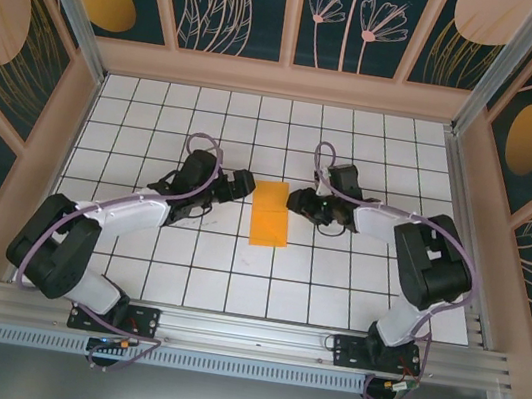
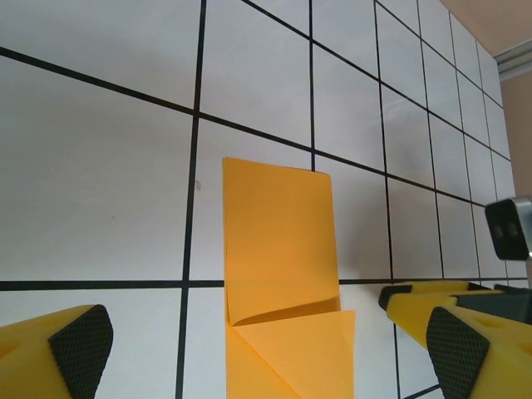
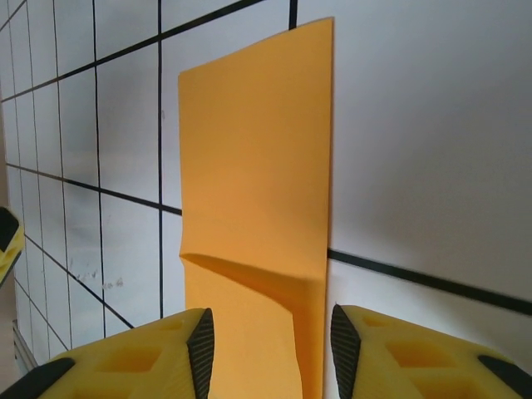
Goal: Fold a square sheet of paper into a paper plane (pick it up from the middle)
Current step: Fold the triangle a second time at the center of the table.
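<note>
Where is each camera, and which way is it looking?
Top camera: above and behind the arms, looking down at the table; both arms show, the left gripper and right gripper either side of the paper.
Left wrist camera: on the left wrist, looking low across the table at the paper; its open yellow fingers show.
Right wrist camera: on the right wrist, facing the paper from the other side; its closing fingers show.
Shared: the orange paper.

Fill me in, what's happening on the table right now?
Two arms are folding an orange paper plane. The paper, folded to a narrow rectangle with one slanted crease, lies flat on the table between them. The left gripper and right gripper sit at its sides, the left open, the right closing, neither holding it.
</note>
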